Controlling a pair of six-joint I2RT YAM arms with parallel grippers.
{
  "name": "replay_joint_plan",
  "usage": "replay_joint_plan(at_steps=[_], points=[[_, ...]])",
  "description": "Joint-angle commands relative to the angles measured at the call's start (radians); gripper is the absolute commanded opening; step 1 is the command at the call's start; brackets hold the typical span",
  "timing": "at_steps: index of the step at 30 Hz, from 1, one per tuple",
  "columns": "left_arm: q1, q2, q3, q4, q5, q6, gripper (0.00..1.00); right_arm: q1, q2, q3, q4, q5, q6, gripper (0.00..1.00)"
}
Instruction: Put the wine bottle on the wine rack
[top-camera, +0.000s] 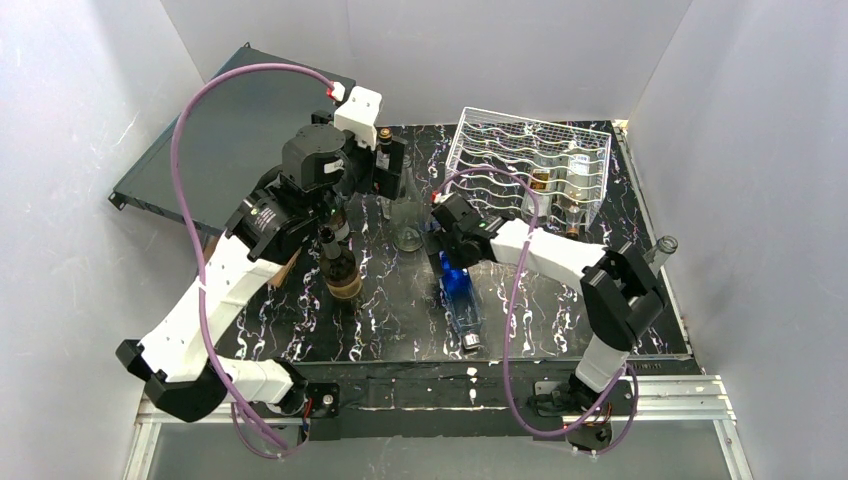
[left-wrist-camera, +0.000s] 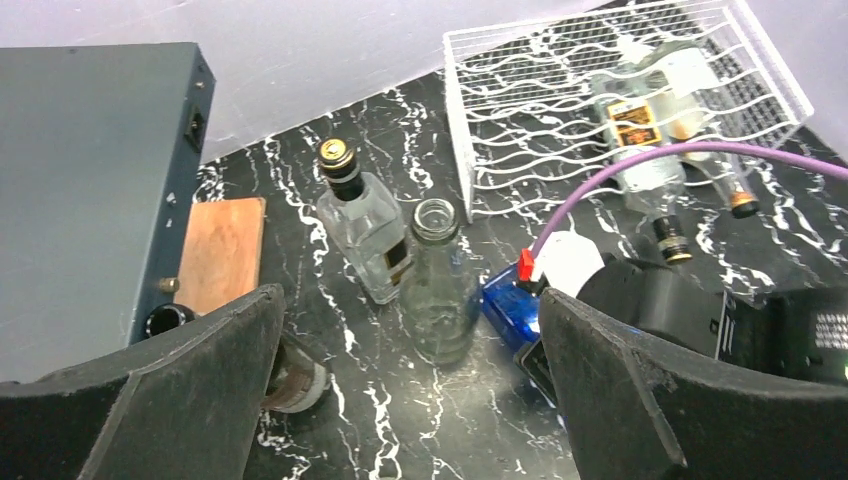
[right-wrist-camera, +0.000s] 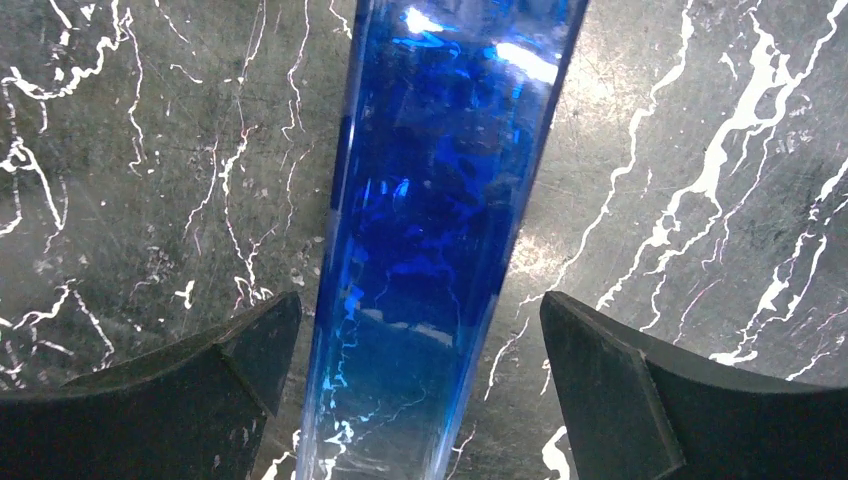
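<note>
**Q:** State of the left gripper (left-wrist-camera: 408, 300)?

**A:** Jaws spread wide, holding nothing. It hangs high over the black white-veined marble tabletop (top-camera: 400, 320). Below it stand two clear glass bottles, one with a gold cap (left-wrist-camera: 365, 235) and one with an open mouth (left-wrist-camera: 437, 280).

**Q:** State of the right gripper (right-wrist-camera: 420, 305)?

**A:** Jaws spread, straddling the blue glass bottle (top-camera: 461, 297). One pad is just beside the glass and the other is apart from it. No grip is made.

**Q:** Position of the blue glass bottle?

**A:** It lies on its side on the tabletop, near the middle, cap towards the near edge. It is apart from the rack.

**Q:** Position of the white wire wine rack (top-camera: 500, 150)?

**A:** Far right corner of the tabletop. Bottles already lie in its right-hand cradles, necks pointing towards the arms.

**Q:** Any other bottle outside the rack?

**A:** A brown glass bottle with a pale label (top-camera: 342, 270) stands upright to the left of the blue one, close beside the left arm.

**Q:** Other items?

**A:** A flat dark-teal metal case (top-camera: 210, 150) lies at the far left, with a small wooden block (left-wrist-camera: 220, 250) just beside its edge
</note>
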Motion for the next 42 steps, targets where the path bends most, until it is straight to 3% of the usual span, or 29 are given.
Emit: replay_joint_plan(at_steps=[1,8,14,26,29,36,42], points=[[0.031,-0.022,-0.027,0.031,-0.05,0.05,0.98,0.06,0.034,0.074,-0.022,0.14,0.033,1.0],[0.055,-0.139,-0.201,0.129,-0.025,0.046,0.98,0.122,0.057,0.052,-0.012,0.257,0.113,1.0],[0.055,-0.242,-0.335,0.233,-0.029,0.061,0.98,0.149,0.066,0.016,0.023,0.301,0.174,0.88],[0.053,-0.279,-0.426,0.321,-0.107,0.078,0.98,0.153,0.111,-0.003,0.077,0.393,0.213,0.81],[0.054,-0.279,-0.44,0.336,-0.127,0.093,0.98,0.153,0.1,-0.024,0.107,0.413,0.234,0.72],[0.052,-0.307,-0.447,0.345,-0.125,0.087,0.98,0.147,0.024,-0.099,0.15,0.444,0.277,0.38],[0.052,-0.312,-0.455,0.351,-0.138,0.093,0.98,0.092,-0.027,-0.126,0.148,0.426,0.289,0.01]])
